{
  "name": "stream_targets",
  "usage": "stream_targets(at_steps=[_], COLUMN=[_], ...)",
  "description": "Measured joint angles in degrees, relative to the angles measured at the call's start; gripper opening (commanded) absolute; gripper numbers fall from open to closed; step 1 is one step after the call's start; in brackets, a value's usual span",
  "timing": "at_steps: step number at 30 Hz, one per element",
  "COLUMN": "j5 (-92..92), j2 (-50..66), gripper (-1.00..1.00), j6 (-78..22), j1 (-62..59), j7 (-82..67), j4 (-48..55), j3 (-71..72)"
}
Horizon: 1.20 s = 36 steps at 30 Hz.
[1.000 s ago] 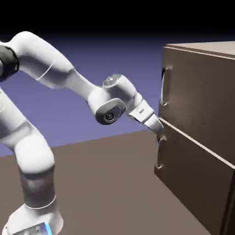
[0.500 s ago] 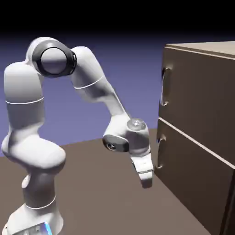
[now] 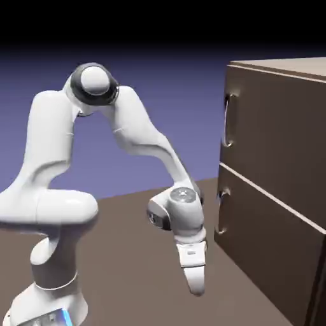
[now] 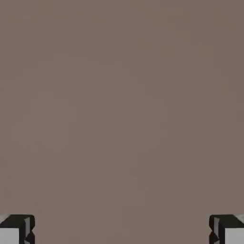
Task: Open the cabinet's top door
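Pointing down beside the cabinet, the gripper hangs below the arm's bent wrist, fingers wide apart, holding nothing.

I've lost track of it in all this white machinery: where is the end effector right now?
In the exterior view, the end effector hangs low, over the brown surface, left of the cabinet.

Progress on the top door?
Nothing done yet: the top door sits shut, its face in line with the lower door. In hand: nothing; the claw is open and empty, pointing down, lower than the top handle and off to one side of the cabinet. Left: everything, by the look of it: reach that handle, grip it, swing the door open.
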Motion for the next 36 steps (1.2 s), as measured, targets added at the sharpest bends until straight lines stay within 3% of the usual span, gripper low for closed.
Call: stream_targets(at_steps=[24, 30, 31, 36], j5=[59.82, 62.67, 63.02, 61.94], j2=[44.93, 43.78, 43.56, 43.87], gripper=[0.0, 0.0, -1.0, -1.0], j6=[-9.81, -11.24, -11.44, -17.17], j1=[46.85, 38.99, 37.8, 42.4], j7=[-32.56, -33.22, -33.28, -34.94], j4=[5.43, 12.18, 13.16, 6.94], j3=[-45.47, -42.79, -42.36, -45.6])
